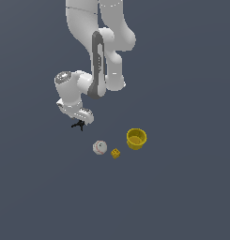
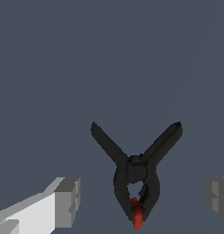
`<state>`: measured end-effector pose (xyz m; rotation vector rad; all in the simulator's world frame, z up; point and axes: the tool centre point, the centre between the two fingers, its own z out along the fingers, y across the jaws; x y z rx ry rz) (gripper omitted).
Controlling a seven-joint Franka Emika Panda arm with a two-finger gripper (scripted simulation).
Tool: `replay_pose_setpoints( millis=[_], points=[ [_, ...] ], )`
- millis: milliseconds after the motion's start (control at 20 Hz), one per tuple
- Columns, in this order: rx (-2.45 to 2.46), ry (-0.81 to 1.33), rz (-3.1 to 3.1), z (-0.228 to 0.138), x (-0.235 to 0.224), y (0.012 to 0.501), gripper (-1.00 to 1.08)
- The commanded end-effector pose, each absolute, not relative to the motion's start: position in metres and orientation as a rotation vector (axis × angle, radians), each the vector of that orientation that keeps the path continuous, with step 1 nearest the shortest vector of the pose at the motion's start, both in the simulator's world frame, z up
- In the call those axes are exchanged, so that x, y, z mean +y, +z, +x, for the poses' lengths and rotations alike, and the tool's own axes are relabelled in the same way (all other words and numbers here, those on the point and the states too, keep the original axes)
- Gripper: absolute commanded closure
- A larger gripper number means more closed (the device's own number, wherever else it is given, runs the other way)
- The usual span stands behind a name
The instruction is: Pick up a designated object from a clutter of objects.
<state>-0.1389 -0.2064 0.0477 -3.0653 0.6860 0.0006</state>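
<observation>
The designated object, a small black clamp (image 2: 136,171) with two splayed handles and a red tip, lies on the dark floor. It sits between my two grey fingers (image 2: 67,201), which stand wide apart and do not touch it, so my gripper (image 2: 143,201) is open. In the exterior view the clamp (image 1: 79,124) shows just under the lowered gripper (image 1: 81,120), at the exterior view's left of the clutter. The rest of the clutter is a white baseball (image 1: 100,147), a yellow dotted cube (image 1: 115,153) and a yellow cup (image 1: 136,138).
The baseball, cube and cup lie in a loose row to the exterior view's right of the clamp, a short way off. The white arm (image 1: 100,56) comes down from above. The floor is plain dark grey.
</observation>
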Motion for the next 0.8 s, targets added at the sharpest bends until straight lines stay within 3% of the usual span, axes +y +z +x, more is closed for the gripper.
replay_pose_setpoints(
  millis=[0,650,700,750],
  points=[
    [0.688,0.001,-3.065,-0.14,-0.207,0.037,-0.92],
    [0.688,0.0,-3.065,-0.139,-0.207,0.014,-0.92],
    [0.688,0.0,-3.065,-0.139,-0.207,0.014,1.08],
    [0.688,0.0,-3.065,-0.139,-0.207,0.014,1.08]
  ],
)
